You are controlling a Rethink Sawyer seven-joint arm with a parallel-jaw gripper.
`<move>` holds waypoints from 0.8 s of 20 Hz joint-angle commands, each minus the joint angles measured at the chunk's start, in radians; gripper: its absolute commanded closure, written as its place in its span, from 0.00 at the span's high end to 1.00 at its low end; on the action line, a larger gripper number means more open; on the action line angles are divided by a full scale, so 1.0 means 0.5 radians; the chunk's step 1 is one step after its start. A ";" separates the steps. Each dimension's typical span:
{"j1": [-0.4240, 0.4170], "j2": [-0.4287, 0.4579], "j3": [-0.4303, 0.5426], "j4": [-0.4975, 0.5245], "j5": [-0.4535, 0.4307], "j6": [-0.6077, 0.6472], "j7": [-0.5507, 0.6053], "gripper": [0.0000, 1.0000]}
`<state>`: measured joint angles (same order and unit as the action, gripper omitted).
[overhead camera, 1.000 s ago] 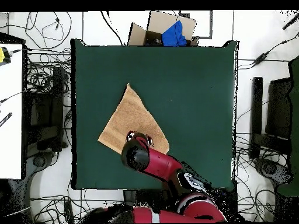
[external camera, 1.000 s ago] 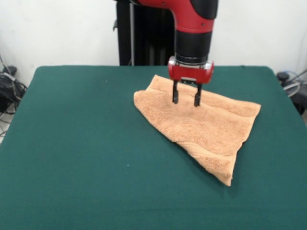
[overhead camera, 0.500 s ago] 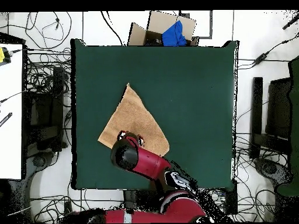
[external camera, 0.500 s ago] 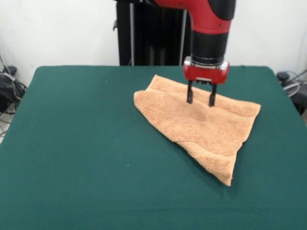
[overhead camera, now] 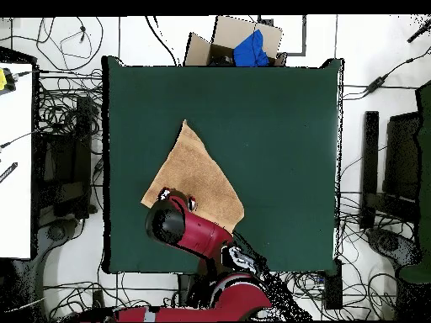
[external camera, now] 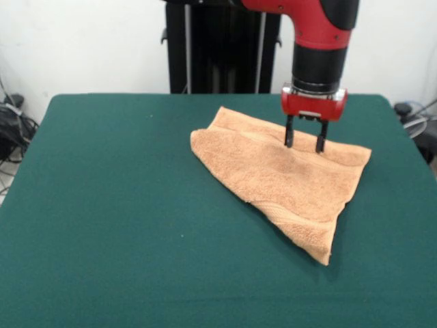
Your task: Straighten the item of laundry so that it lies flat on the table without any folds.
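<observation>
The item of laundry is an orange-tan towel folded over into a rough triangle on the green table, right of centre in the front view. Its doubled edge runs along the near-left side and one corner points toward the front. My gripper hangs open just above the towel's far right part, near the woven band, with nothing between its fingers. In the overhead view the towel lies at the table's lower left, and the arm covers part of its lower edge, where the gripper barely shows.
A cardboard box with blue cloth sits beyond the table's far edge in the overhead view. Cables and equipment surround the table on the floor. A black stand rises behind the table.
The gripper has slid to the right along the towel's far part in the front view, staying open and at about the same height. The towel has not moved.
</observation>
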<state>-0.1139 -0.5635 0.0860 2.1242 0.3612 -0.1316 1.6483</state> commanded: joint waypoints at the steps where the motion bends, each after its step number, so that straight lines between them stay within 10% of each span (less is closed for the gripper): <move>1: 0.106 0.097 0.067 -0.022 0.222 -0.026 0.667 1.00; 16: 0.284 0.222 0.080 -0.125 0.403 -0.085 0.723 1.00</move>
<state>0.0151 -0.5069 0.0860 2.1236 0.4846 -0.1316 1.6931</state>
